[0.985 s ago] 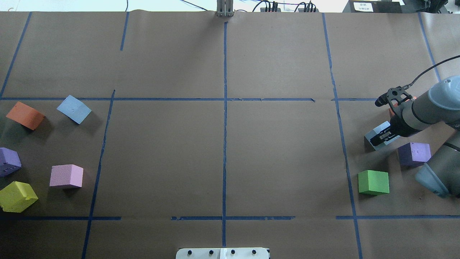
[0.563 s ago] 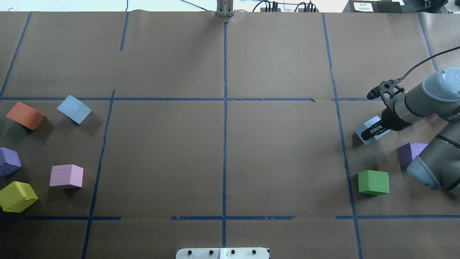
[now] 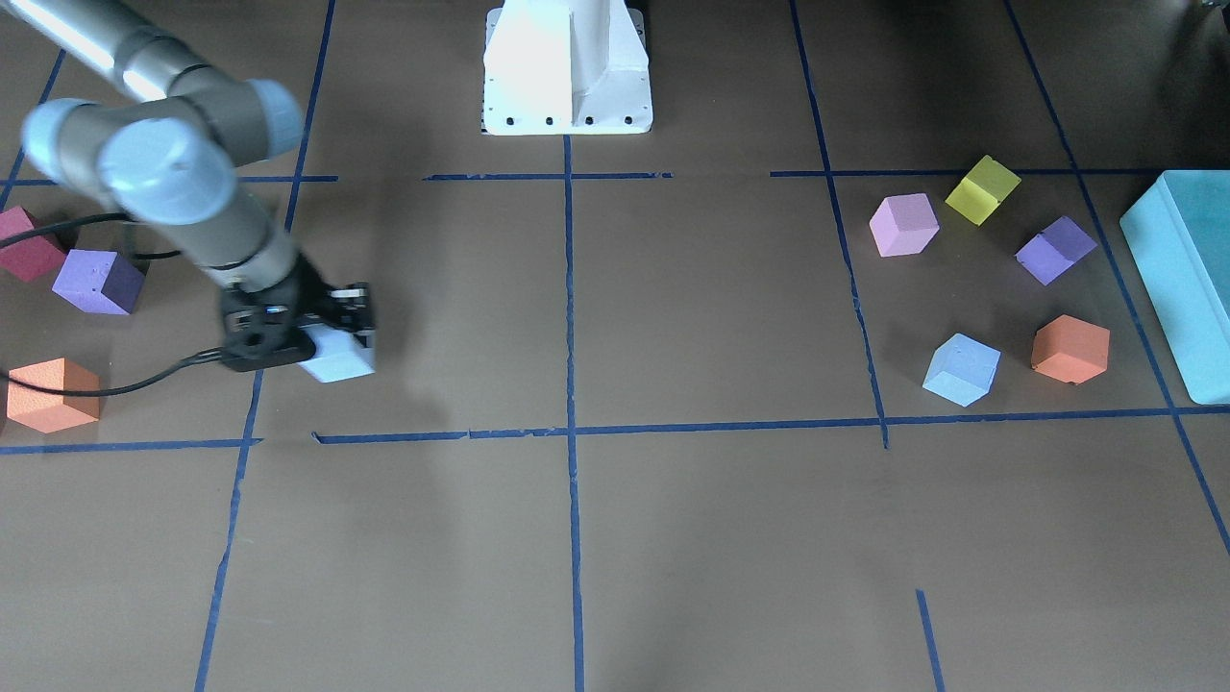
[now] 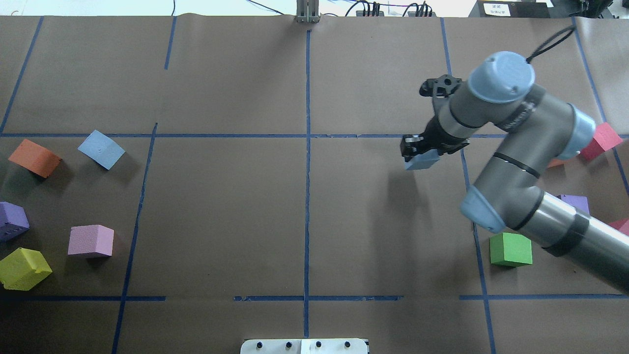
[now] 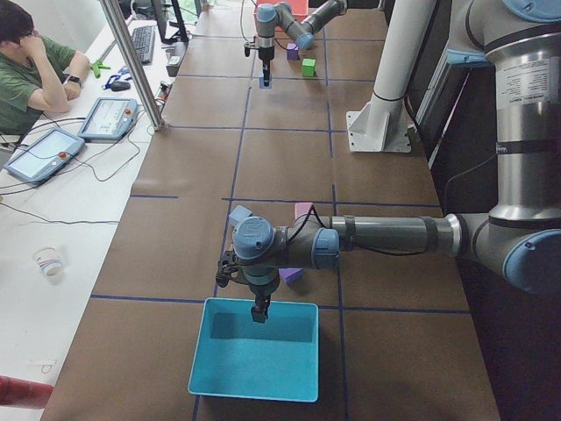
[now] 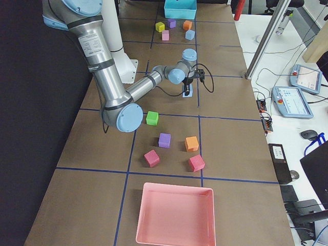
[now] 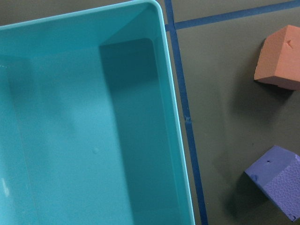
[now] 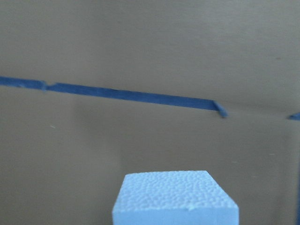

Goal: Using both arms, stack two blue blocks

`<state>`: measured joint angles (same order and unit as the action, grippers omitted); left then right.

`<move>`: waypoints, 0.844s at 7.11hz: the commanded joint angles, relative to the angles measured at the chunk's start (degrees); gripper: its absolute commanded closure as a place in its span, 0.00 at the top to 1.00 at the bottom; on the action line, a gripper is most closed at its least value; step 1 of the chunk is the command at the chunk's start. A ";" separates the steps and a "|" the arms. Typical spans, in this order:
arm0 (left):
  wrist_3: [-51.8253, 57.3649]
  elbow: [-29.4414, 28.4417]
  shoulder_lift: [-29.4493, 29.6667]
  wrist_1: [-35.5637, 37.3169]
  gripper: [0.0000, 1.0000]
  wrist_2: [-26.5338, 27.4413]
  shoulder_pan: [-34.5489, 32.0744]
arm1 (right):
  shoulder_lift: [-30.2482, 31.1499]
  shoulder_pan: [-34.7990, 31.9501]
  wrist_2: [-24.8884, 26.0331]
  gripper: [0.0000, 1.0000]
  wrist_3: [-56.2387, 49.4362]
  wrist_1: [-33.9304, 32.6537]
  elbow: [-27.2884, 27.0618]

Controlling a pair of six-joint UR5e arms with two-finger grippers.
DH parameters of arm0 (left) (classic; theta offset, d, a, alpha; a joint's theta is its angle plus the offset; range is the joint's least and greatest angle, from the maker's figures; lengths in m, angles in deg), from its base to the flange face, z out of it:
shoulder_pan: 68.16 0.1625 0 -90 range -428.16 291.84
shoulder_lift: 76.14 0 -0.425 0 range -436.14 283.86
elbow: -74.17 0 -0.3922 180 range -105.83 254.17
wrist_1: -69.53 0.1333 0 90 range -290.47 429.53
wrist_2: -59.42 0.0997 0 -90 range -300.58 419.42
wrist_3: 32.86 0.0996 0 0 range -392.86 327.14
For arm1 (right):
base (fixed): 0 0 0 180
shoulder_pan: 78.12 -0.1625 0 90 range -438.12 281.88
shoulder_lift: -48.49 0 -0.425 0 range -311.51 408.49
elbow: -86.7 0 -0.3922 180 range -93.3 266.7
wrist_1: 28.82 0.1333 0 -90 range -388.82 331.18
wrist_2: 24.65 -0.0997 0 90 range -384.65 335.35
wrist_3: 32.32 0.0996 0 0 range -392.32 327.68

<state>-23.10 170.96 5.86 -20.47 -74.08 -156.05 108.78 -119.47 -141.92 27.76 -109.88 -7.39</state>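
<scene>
My right gripper (image 4: 417, 154) is shut on a pale blue block (image 4: 422, 162) and holds it above the table, right of centre. The held block also shows in the front view (image 3: 338, 361) and at the bottom of the right wrist view (image 8: 174, 197). The second blue block (image 4: 101, 149) lies on the table at the far left, also seen in the front view (image 3: 961, 369). My left gripper (image 5: 260, 311) hangs over the large teal box (image 5: 254, 351) and shows only in the left side view. I cannot tell whether it is open or shut.
Orange (image 4: 34, 157), purple (image 4: 12, 221), pink (image 4: 91, 241) and yellow (image 4: 23, 268) cubes lie around the second blue block. A green cube (image 4: 511, 249), a purple cube (image 4: 572, 201) and a red cube (image 4: 602, 140) lie at the right. A pink tray (image 6: 177, 215) stands at the right end.
My right arm has lifted the pale blue block off the table and carried it left, across the blue tape line toward the centre. The other cubes have not moved.
</scene>
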 commanded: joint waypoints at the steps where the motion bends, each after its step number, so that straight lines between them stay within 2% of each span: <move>1: 0.00 0.06 0.00 0.00 1.00 0.00 0.00 | -18.02 5.46 6.51 0.19 11.69 -4.02 14.37; 2: 0.00 0.06 0.00 0.00 1.00 0.00 0.00 | -24.28 6.96 8.01 0.20 12.51 -3.93 21.86; 3: 0.00 0.06 0.00 0.09 1.00 0.00 0.00 | -26.60 8.37 8.98 0.20 13.21 -3.85 24.28; 4: 0.00 0.06 0.00 0.00 1.00 0.00 0.00 | -26.71 9.86 10.90 0.21 13.57 -3.85 24.31; 5: 0.00 0.06 0.00 0.09 1.00 0.00 0.00 | -26.71 10.40 11.18 0.26 13.74 -3.85 24.57; 6: 0.00 0.15 0.00 0.09 1.00 0.00 0.00 | -26.54 10.58 11.27 0.64 13.14 -3.85 24.57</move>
<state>-23.10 171.05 5.86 -20.41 -74.09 -156.05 82.32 -109.45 -131.10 41.20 -113.72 16.88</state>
